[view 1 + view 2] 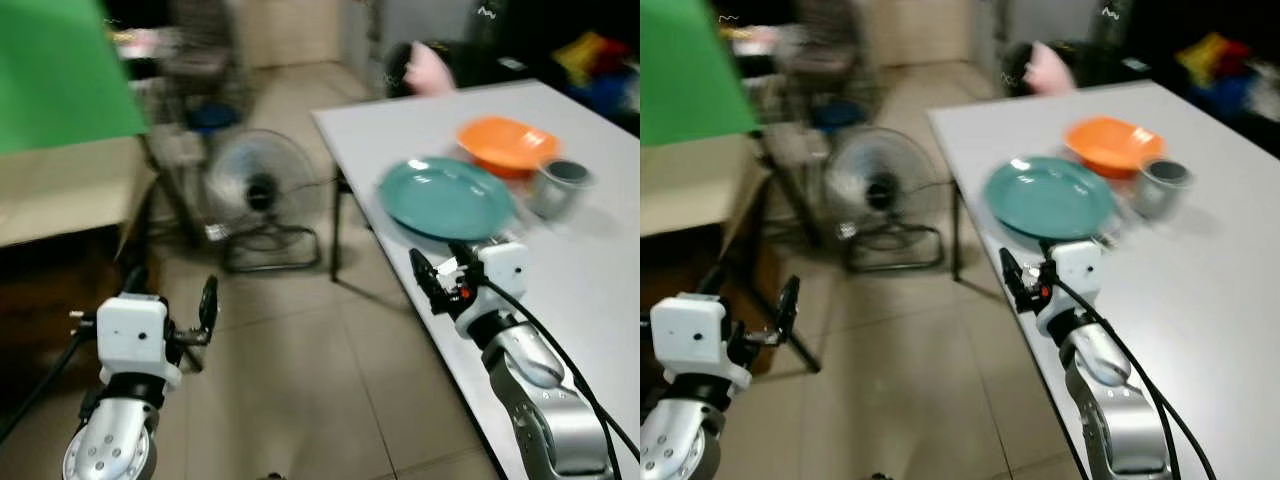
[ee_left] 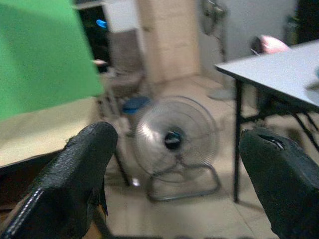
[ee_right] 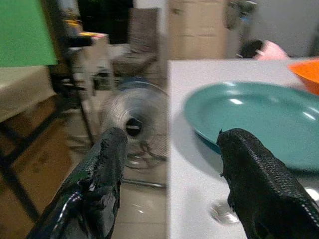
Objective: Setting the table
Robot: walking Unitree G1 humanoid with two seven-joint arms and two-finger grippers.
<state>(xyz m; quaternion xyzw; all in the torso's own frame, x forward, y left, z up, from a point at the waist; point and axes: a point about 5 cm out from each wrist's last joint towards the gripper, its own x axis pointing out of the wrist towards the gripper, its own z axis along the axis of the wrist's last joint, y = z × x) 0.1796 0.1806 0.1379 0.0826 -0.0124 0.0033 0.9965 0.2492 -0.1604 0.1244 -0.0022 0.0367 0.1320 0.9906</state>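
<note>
– Right wrist view first: why does the right gripper sit at the counter edge?
– Its fingers are spread and empty, lined up with the teal plate just ahead.
– And the rest?
– The orange bowl touches the plate's far side, with a grey cup just beside; all are bunched, not yet laid out.
– The left gripper?
– Spread too, over the floor, pointing at a floor fan.
</note>
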